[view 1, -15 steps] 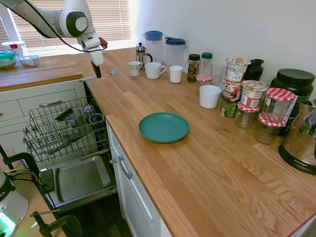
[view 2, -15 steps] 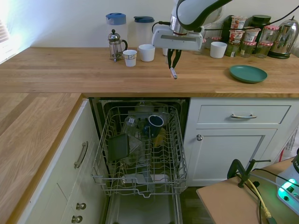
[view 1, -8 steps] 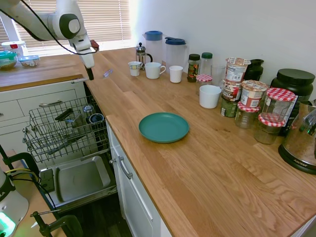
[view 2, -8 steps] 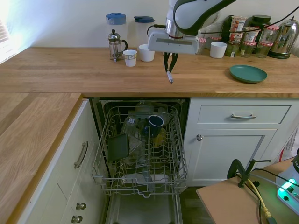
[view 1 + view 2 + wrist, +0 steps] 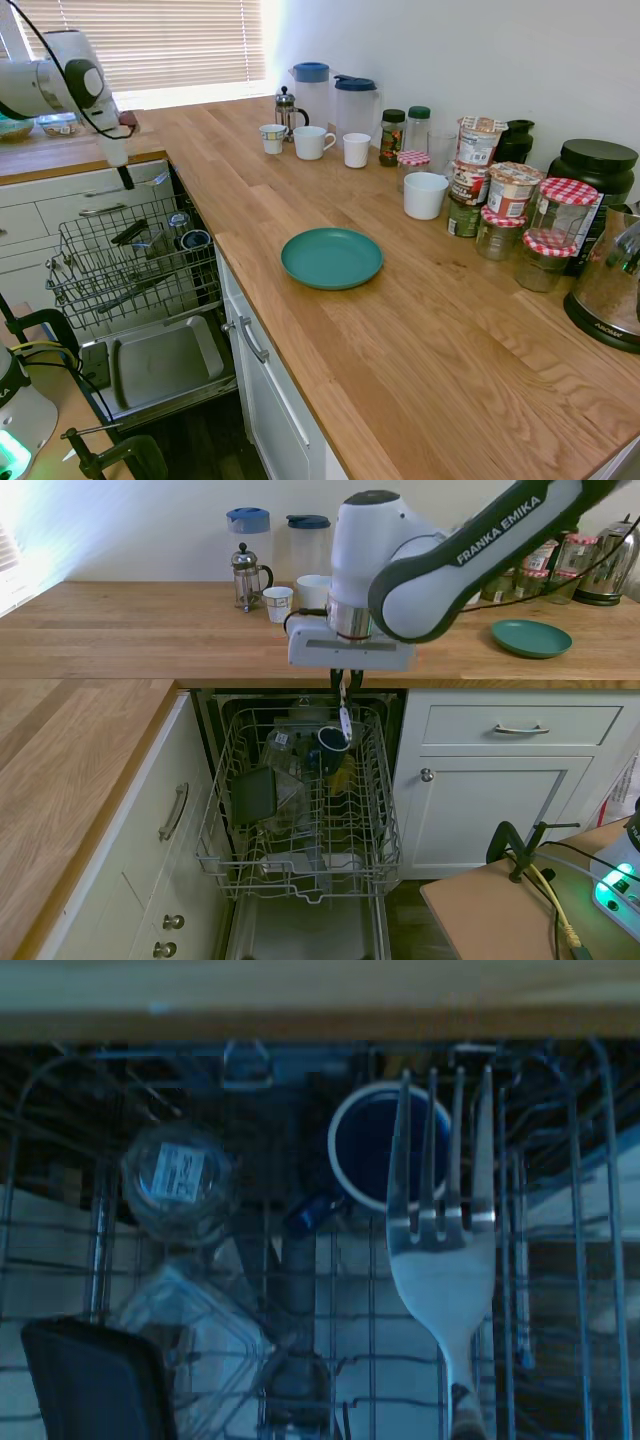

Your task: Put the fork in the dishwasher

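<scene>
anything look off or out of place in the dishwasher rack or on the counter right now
Nothing stands out. The slim silver metal fork hangs from the gripper above the grey wire rack, and the teal plate sits flat on the wooden counter.

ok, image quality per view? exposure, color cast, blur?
First exterior view: window blinds blown out, backlit; the fork hard to make out. Second exterior view: evenly lit, glare at the upper left, fork small but visible over the dishwasher rack. Wrist view: dark, strong blue cast, fork fairly sharp, rack contents soft.
</scene>
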Robot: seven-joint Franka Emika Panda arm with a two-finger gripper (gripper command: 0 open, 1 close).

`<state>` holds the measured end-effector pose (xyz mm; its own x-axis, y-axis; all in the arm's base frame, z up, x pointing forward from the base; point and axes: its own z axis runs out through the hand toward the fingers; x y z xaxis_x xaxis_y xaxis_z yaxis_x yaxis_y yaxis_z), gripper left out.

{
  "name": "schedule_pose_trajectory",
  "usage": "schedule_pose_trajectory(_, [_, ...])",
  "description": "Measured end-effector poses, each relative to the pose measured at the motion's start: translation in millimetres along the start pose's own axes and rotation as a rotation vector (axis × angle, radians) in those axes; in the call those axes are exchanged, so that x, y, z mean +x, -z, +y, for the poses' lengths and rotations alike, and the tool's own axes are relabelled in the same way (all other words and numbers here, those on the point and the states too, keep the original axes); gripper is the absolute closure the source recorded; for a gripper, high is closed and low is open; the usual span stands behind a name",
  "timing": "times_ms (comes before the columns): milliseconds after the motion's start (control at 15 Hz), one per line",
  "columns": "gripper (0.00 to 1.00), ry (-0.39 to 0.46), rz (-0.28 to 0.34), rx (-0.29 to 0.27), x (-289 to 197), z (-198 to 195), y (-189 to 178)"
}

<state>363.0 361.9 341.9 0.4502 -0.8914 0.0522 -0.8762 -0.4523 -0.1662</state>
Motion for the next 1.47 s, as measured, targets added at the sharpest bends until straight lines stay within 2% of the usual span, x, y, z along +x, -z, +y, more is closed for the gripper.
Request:
schedule_pose_trajectory(267, [1.00,0.012,-0.007,-0.026,-13,25,-46])
schedule_pose_trajectory(467, [1.00,0.024,-0.020,-0.042,-20,31,-87])
schedule_pose_trajectory(600, [1.00,0.026,-0.008,-0.058,-20,35,-114])
schedule_pose_trajectory(933, [1.00,0.029,0.015,-0.061,-19,28,-166])
schedule_pose_trajectory(1467, [1.00,-0.018,-0.021,-0.100,-18,24,-242])
